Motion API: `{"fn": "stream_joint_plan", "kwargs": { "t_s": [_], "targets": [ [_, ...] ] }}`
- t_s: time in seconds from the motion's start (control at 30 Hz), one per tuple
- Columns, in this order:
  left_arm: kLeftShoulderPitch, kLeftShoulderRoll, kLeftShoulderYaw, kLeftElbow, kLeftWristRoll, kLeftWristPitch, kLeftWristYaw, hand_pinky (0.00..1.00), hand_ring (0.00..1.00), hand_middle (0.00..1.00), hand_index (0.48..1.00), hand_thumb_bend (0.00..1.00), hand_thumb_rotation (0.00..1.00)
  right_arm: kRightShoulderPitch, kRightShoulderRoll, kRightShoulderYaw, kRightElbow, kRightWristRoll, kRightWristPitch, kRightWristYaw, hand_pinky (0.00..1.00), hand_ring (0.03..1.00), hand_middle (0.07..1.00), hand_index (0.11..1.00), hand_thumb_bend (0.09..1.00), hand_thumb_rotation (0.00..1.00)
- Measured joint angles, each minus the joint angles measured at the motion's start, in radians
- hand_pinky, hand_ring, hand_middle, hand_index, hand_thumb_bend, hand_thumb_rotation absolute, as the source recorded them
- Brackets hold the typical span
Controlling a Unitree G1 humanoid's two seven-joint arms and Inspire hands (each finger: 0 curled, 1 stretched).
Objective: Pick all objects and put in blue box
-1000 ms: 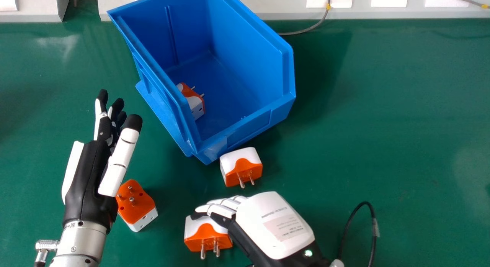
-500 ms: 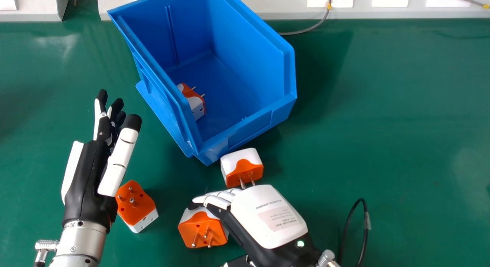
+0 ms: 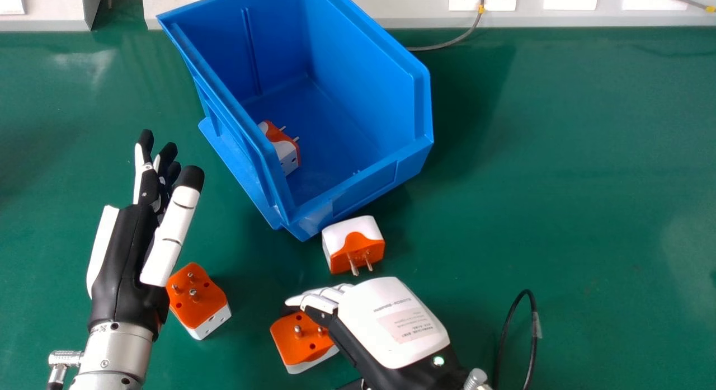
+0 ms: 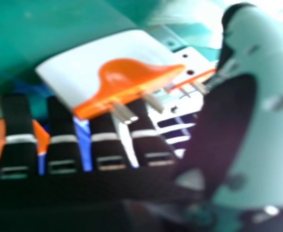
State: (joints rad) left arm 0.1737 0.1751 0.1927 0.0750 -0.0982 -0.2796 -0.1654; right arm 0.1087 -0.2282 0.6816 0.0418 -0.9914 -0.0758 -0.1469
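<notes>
The left hand is open on the left side in the head view, its wrist beside an orange-and-white plug adapter. Palm down at the bottom centre, the right hand has its relaxed fingers over the edge of another adapter, whose pins face up. In the right hand view, that adapter lies against the open hand, apart from the thumb. A third adapter stands by the front corner of the blue box. One adapter lies inside the box.
The green table extends right of the box. Along its back edge runs a pale panel with sockets and a grey cable. A black cable loop rises beside the right wrist.
The adapter under the right hand has tipped, turning its pins from frontward to upward. The right hand rose slightly, then moved back down, ending a little left. The left hand shifted slightly left.
</notes>
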Motion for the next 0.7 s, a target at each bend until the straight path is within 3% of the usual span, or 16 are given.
{"fn": "stream_joint_plan", "kwargs": {
  "t_s": [0.47, 0.7],
  "targets": [
    [0.0, 0.001, 0.001, -0.009, 0.0, 0.021, 0.001, 1.0, 1.0, 1.0, 1.0, 0.65, 0.84, -0.014, 0.0, 0.001, 0.016, 0.001, -0.001, -0.011, 0.62, 0.741, 0.778, 0.745, 0.5, 0.4],
    [-0.002, 0.001, 0.003, -0.01, 0.0, 0.022, 0.0, 1.0, 1.0, 1.0, 1.0, 0.65, 0.84, -0.039, 0.002, 0.011, 0.051, -0.007, -0.004, -0.04, 0.61, 0.716, 0.755, 0.726, 0.48, 0.4]
  ]
}}
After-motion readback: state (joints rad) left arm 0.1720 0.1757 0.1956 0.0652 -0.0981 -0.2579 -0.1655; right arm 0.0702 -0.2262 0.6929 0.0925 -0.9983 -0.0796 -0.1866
